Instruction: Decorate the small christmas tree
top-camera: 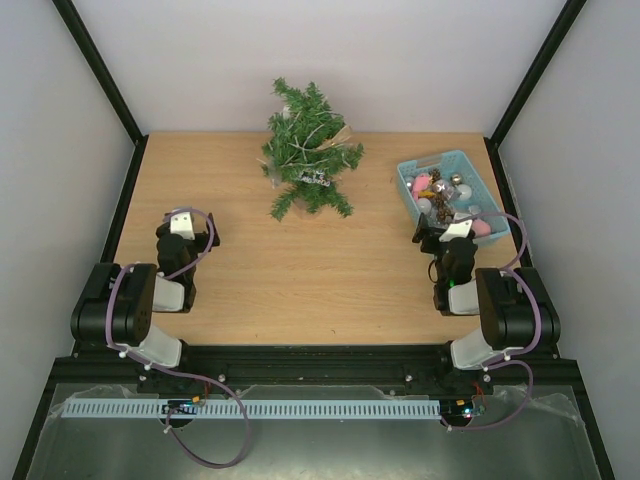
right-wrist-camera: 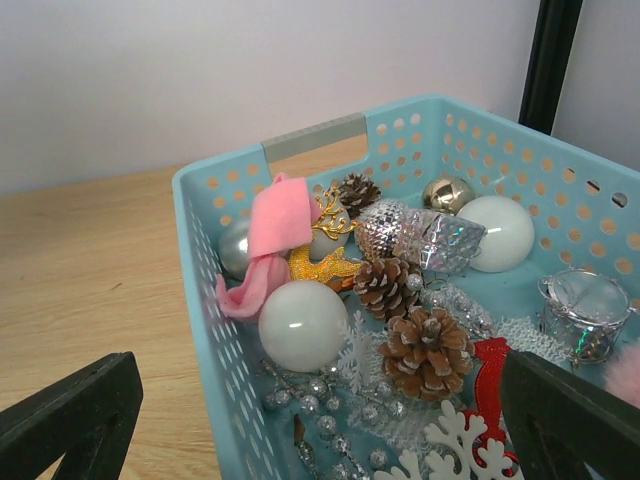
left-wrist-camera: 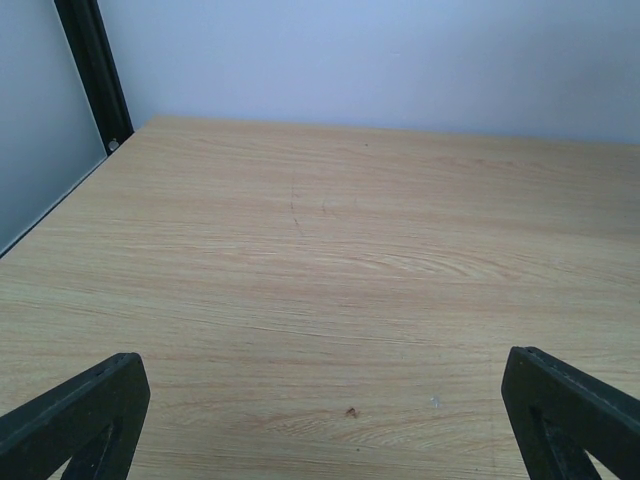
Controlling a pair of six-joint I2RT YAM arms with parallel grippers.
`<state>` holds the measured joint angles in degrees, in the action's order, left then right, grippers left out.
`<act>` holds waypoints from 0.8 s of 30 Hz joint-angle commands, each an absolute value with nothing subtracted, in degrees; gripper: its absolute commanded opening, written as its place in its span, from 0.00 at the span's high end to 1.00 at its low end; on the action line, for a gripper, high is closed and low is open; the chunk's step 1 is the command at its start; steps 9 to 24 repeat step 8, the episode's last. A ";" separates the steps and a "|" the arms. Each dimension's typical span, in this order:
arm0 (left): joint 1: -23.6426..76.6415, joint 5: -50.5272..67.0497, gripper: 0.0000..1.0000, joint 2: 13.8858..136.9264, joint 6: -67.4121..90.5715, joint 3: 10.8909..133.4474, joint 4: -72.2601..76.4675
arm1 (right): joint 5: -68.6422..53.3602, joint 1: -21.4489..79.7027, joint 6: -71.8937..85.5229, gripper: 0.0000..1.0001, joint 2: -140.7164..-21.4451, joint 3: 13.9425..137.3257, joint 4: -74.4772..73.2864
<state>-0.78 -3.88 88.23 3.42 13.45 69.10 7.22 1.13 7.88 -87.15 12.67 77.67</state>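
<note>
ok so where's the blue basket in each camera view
top external: blue basket sits at the right, by the right edge of the wooden table.
left wrist: not in it; only bare wooden table and wall.
right wrist: fills the centre and right, full of ornaments.
shared landmark: the wooden table, in all three views.
</note>
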 commanded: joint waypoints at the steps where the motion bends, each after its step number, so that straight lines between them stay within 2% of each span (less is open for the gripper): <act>1: -0.61 -3.43 0.01 87.90 3.60 13.88 72.42 | 4.61 1.27 7.56 0.01 -87.82 12.73 73.67; 24: -0.61 -3.43 0.01 87.91 3.58 13.89 72.42 | 4.56 1.30 7.62 0.01 -87.85 12.95 73.26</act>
